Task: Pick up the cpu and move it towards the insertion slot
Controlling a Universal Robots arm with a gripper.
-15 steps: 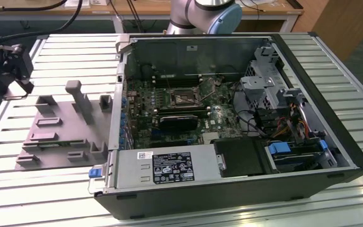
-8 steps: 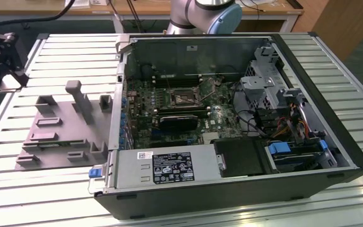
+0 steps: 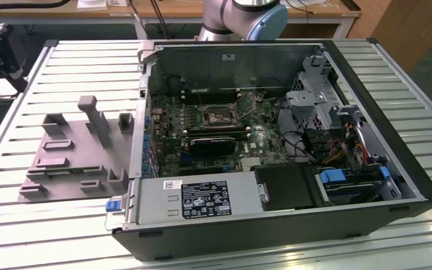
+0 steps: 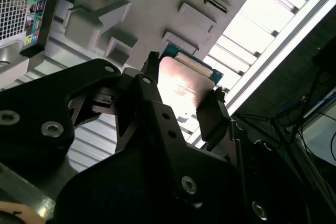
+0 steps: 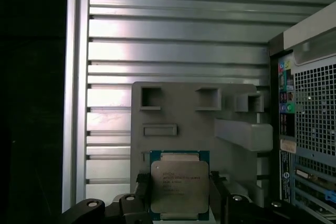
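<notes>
The cpu (image 5: 179, 188), a flat square chip with a pale metal top and a green rim, sits between my two dark fingers in both wrist views. My gripper (image 5: 179, 195) is shut on it, one finger (image 5: 142, 191) on each side. In the second wrist view the cpu (image 4: 185, 83) is held by the gripper (image 4: 181, 97) clear above the grey plastic tray (image 4: 157, 3). The insertion slot (image 3: 217, 116), a square black socket with a thin metal frame, lies on the motherboard inside the open computer case in the exterior view.
The open computer case (image 3: 276, 169) lies on a slatted metal table (image 3: 66, 62), with the grey tray (image 3: 62, 160) on the exterior view's left. Memory slots, a black block, cables and drive bays crowd the case around the socket. The case's rear panel (image 5: 310, 129) stands beside the tray (image 5: 184, 114).
</notes>
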